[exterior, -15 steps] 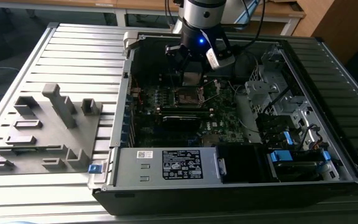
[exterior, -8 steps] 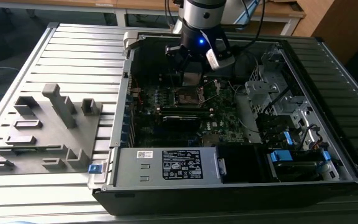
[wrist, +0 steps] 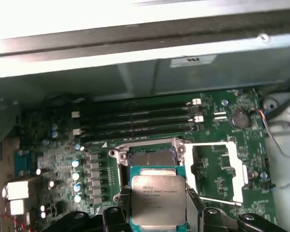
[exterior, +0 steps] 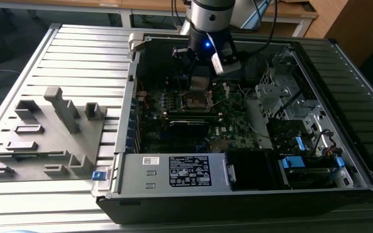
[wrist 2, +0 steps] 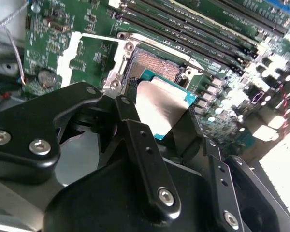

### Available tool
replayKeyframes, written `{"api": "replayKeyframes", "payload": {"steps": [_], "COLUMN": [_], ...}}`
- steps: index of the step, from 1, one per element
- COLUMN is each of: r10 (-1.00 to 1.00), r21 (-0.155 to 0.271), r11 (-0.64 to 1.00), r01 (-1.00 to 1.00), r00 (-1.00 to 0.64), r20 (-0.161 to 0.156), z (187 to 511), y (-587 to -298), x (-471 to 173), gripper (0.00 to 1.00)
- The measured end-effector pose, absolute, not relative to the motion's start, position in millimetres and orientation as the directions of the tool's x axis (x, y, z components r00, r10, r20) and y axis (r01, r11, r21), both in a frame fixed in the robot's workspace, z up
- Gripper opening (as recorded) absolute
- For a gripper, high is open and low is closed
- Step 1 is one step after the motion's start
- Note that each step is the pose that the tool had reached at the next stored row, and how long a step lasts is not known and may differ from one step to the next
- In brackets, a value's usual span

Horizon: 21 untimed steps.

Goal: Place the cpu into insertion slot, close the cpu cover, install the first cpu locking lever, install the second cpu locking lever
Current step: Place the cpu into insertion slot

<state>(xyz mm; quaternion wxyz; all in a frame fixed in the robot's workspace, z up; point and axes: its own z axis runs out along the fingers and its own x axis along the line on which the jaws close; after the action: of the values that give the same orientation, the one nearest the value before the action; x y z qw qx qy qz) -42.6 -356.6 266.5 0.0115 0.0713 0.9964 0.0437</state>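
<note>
- In the exterior view, my gripper [exterior: 199, 83] hangs inside the open computer case [exterior: 238, 208], just above the insertion slot [exterior: 197, 101] on the green motherboard [exterior: 154, 131]. A grey fixture tray [exterior: 44, 141] lies on the slatted table, outside the case toward the exterior view's left. From here I cannot tell how my jaws stand.
- In the second wrist view, my gripper [wrist 2: 159, 116] is clamped on the cpu [wrist 2: 159, 106], with a black finger on each of two opposite edges. The chip's silver top faces the camera. It sits tilted just beside the insertion slot [wrist 2: 157, 65], whose contact field is bare. The cpu cover [wrist 2: 70, 53] is swung open and lies beside the slot. Memory slots [wrist 2: 193, 34] run along the slot's far side.
- In the first wrist view, the cpu [wrist: 158, 195] is gripped by my gripper [wrist: 158, 209] at the near edge of the insertion slot [wrist: 150, 158] and is not seated. The cpu cover [wrist: 239, 168] lies open beside the slot, its square opening showing the board beneath. The memory slots [wrist: 135, 118] lie past the slot.
</note>
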Motion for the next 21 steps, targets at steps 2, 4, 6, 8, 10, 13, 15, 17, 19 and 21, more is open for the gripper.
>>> {"api": "replayKeyframes", "payload": {"steps": [2, 4, 6, 8, 10, 13, 15, 17, 19, 21], "r10": [0.179, 0.215, 0.25, 0.285, 0.319, 0.372, 0.405, 0.437, 0.471, 0.502], "r21": [0.089, 0.088, 0.089, 0.089, 0.089, 0.089, 0.089, 0.089, 0.089, 0.089], "r11": [0.98, 0.973, 0.965, 0.955, 0.944, 0.925, 0.911, 0.896, 0.879, 0.862], "r01": [0.176, 0.213, 0.248, 0.282, 0.317, 0.369, 0.402, 0.434, 0.468, 0.499], "r00": [-0.984, -0.976, -0.968, -0.958, -0.947, -0.928, -0.914, -0.899, -0.882, -0.865], "r20": [-0.017, -0.017, -0.017, -0.017, -0.017, -0.017, -0.017, -0.017, -0.017, -0.017], "z": [265.5, 264.9, 264.6, 264.2, 264.0, 263.6, 263.4, 263.1, 262.9, 262.7], "y": [-356.6, -356.6, -356.6, -356.6, -356.6, -356.6, -356.6, -356.5, -356.6, -356.6], "x": [-42.6, -42.6, -42.6, -42.6, -42.6, -42.6, -42.6, -42.6, -42.6, -42.6], "gripper": [0.54, 0.54, 0.54, 0.54, 0.54, 0.54, 0.54, 0.54, 0.54, 0.54]}}
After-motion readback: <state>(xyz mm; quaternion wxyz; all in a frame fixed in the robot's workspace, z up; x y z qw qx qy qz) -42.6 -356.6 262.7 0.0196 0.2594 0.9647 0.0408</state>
